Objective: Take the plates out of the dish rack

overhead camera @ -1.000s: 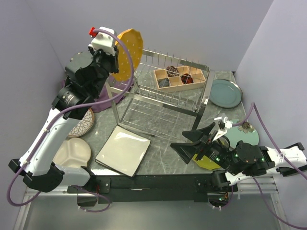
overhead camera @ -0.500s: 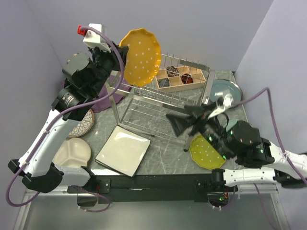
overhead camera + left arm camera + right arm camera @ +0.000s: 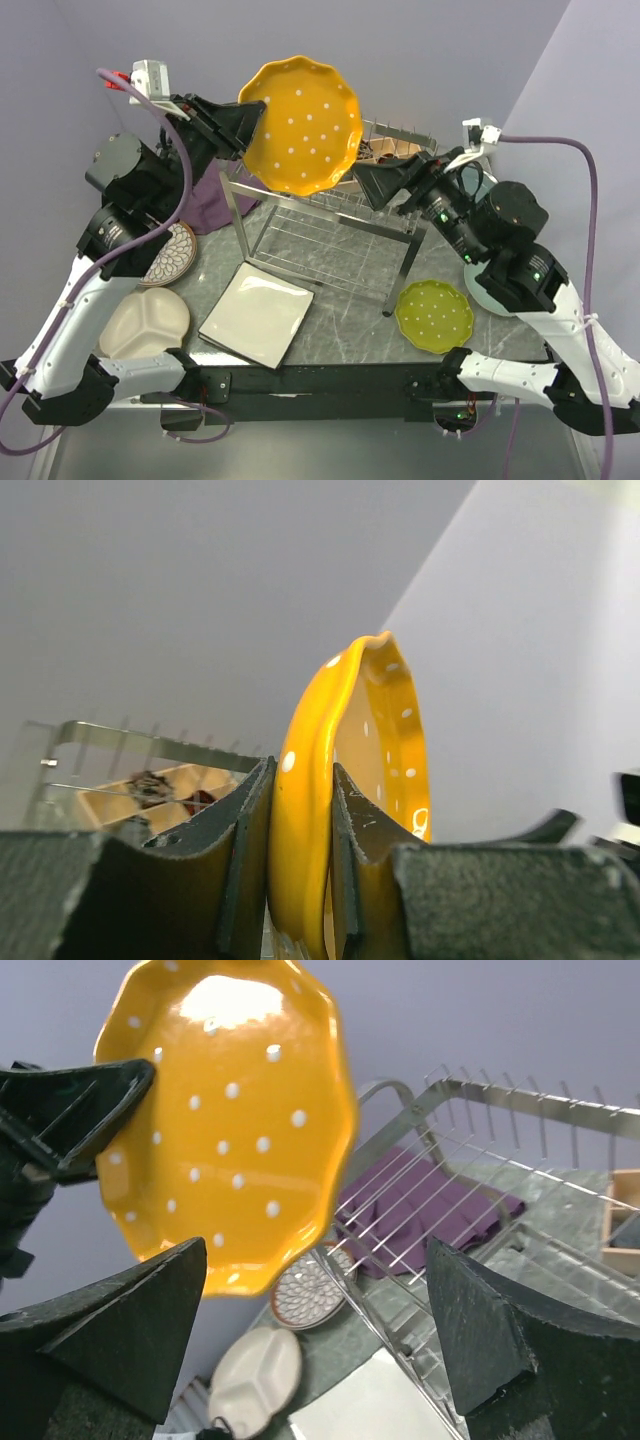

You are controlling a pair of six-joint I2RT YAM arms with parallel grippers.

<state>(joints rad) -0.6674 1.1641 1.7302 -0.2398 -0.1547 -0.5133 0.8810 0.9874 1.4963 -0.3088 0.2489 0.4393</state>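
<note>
My left pincer (image 3: 248,122) pinches the orange plate (image 3: 303,125) by its rim, high above the dish rack (image 3: 330,215) (near its left end), while my right pincer (image 3: 383,180) gapes wide and empty just beside it.

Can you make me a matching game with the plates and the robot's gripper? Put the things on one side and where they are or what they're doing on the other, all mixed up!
Things:
1. orange plate
2. green plate
3. square plate
4. right gripper

Places or states:
A. open, holding nothing
B. flat on the table, near its front right corner
C. up in the air, pinched at its rim by the left gripper
D. flat on the table, in front of the dish rack's left half

Pairs: 1-C, 2-B, 3-D, 4-A
</note>
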